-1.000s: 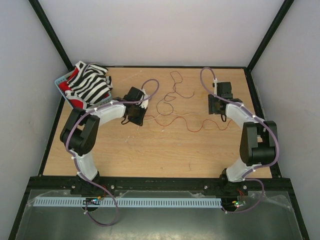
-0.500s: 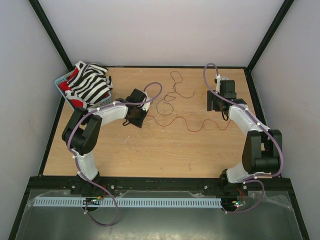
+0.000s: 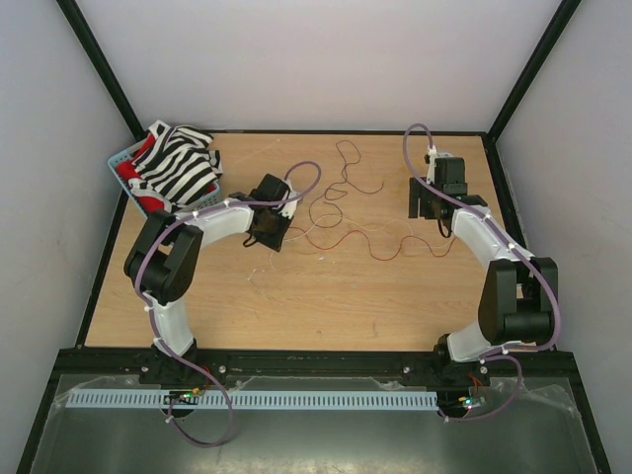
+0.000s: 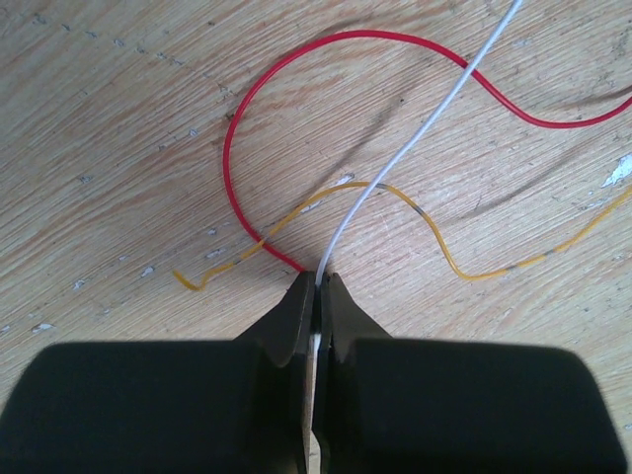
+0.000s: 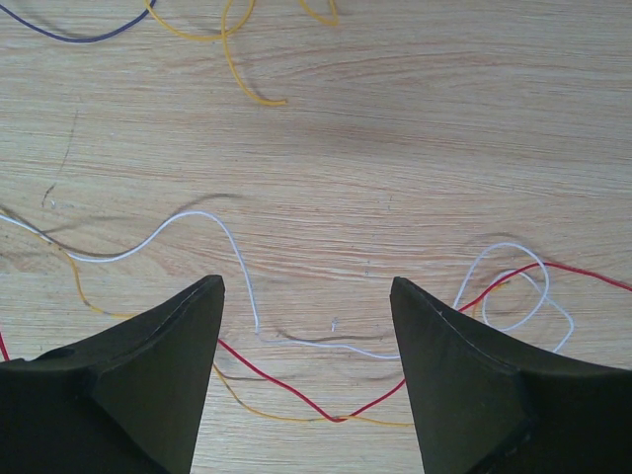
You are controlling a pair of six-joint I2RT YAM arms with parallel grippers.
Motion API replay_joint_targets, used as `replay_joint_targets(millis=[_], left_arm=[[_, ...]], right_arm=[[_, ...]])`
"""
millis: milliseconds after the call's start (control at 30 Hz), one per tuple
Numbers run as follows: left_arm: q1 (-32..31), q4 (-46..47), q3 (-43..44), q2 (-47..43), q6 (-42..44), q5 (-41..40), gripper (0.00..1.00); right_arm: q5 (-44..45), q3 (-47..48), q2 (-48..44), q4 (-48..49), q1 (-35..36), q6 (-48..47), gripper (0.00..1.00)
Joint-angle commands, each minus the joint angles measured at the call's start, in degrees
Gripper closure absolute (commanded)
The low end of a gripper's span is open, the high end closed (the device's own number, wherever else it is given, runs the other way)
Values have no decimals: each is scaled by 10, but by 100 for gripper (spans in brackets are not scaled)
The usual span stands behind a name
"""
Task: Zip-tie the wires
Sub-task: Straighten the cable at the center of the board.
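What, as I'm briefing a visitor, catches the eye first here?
The left gripper is shut on a thin white wire, beside a looping red wire at mid-table. A zebra-striped cloth fills the far-left corner, and the right gripper hangs open over the wooden table.

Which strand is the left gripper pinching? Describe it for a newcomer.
Find the left gripper, left of centre on the wooden table. The white wire runs out from its shut jaws. It alone is plain white; the red wire loops beside it, the yellow wire has grey bands.
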Motion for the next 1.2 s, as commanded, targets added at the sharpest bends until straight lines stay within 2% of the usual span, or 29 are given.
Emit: replay_joint_targets(millis=[0,367,500,767,967,1167], left_arm=[[-2,-9,1,9,6,-10,93],[-1,-10,-3,-56,0,-26,65],[-1,-13,-2,-89,0,-35,53],[11,-19,-5,-162,-14,-33,30],[25,-18,-6,-228,-30,-11,23],[26,0,-12,-300,-26,19,20]], right_arm=[[0,-4,-19,12,2,7,21],[-11,2,-19,15,2,13,18],[-28,13,-14,15,2,19,14],[-32,48,33,46,1,43,9],[-68,101,120,74,0,71,10],[-85,155,206,77,0,73,20]])
